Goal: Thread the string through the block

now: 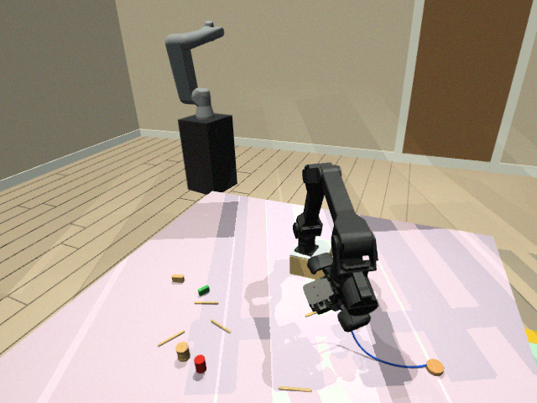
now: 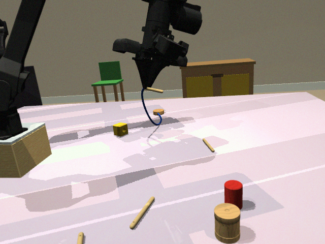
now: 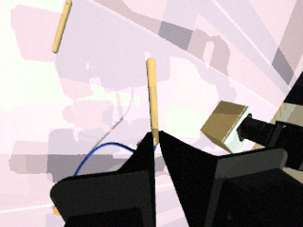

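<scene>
Gripper (image 2: 148, 86) clamps stick (image 2: 155, 90) aloft — block (image 2: 120, 129), button (image 2: 158, 112) below.
</scene>
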`<state>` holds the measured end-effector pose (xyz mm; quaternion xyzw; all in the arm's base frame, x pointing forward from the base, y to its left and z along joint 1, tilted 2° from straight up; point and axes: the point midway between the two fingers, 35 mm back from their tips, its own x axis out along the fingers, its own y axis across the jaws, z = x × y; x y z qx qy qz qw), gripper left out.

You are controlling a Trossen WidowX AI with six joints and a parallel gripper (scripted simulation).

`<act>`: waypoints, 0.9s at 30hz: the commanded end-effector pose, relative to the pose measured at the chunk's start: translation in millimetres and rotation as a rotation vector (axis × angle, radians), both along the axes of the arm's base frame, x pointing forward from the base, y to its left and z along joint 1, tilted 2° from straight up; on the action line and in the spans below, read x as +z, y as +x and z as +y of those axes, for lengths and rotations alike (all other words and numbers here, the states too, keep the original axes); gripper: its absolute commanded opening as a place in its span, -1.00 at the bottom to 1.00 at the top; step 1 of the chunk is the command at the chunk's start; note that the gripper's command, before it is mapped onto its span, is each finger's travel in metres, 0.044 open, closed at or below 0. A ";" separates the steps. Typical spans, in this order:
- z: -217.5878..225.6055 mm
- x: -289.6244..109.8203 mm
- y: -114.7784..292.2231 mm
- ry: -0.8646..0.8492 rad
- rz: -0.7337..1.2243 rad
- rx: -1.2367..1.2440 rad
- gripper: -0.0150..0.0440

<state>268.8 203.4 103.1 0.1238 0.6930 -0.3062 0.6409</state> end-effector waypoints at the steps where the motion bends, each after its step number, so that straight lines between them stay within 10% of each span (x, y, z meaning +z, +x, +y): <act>1: 0.6 0.2 0.2 0.027 0.037 0.135 -0.49; 27: 1.0 0.4 2.5 0.181 0.236 0.996 -0.49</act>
